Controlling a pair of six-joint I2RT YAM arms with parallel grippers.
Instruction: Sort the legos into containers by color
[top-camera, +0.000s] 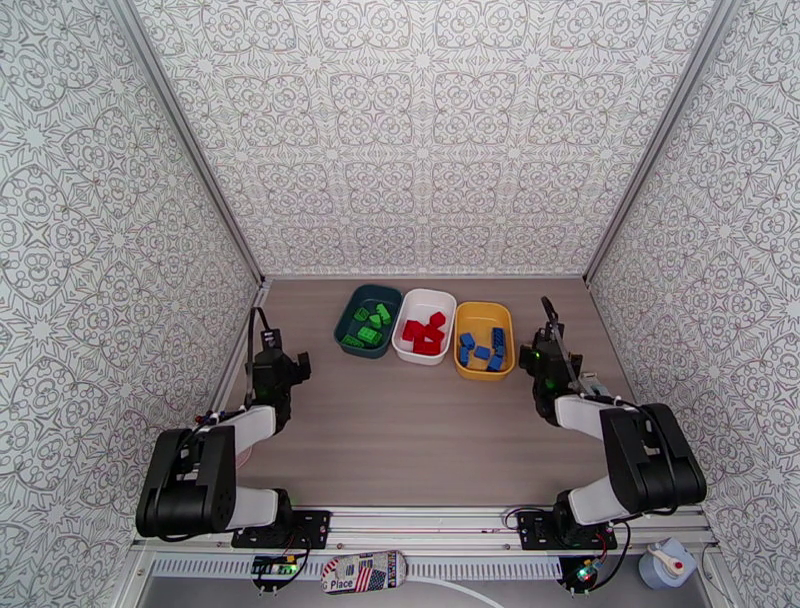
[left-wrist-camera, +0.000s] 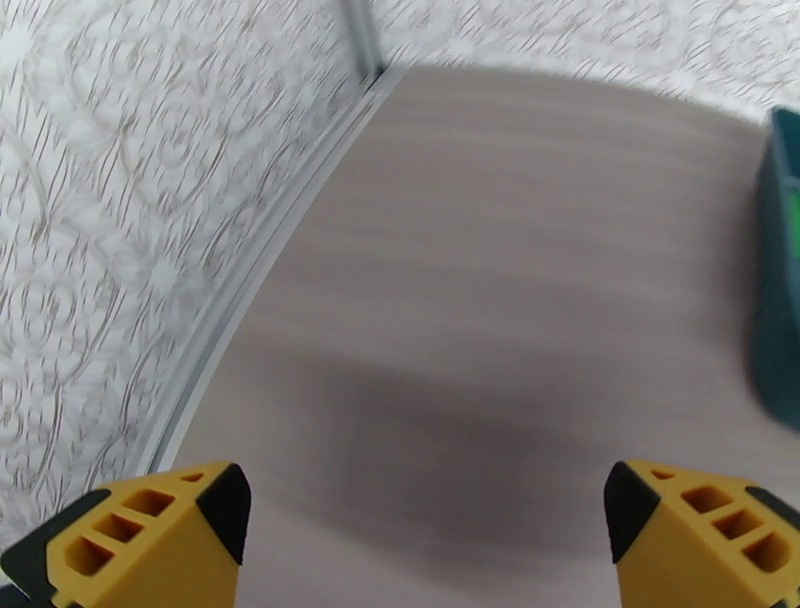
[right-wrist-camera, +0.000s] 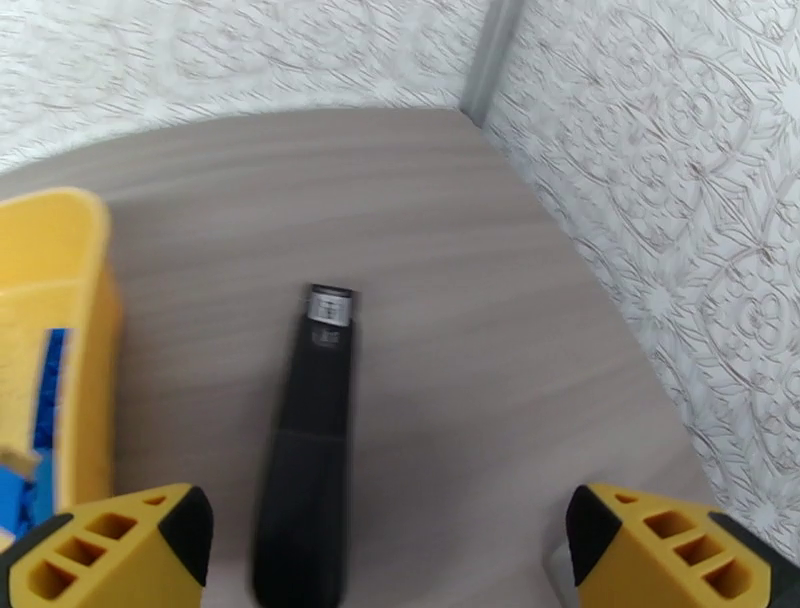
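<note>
Three tubs stand side by side at the back middle of the table. The dark teal tub holds several green legos. Red legos lie in the white tub, and blue legos in the yellow tub. My left gripper hangs open over bare table left of the teal tub, its yellow fingers wide apart. My right gripper is open just right of the yellow tub, with nothing between its fingers.
A black stick-like device with a metal tip lies on the table under my right gripper. Patterned walls close the table on three sides. The wood-grain table lies bare between the arms.
</note>
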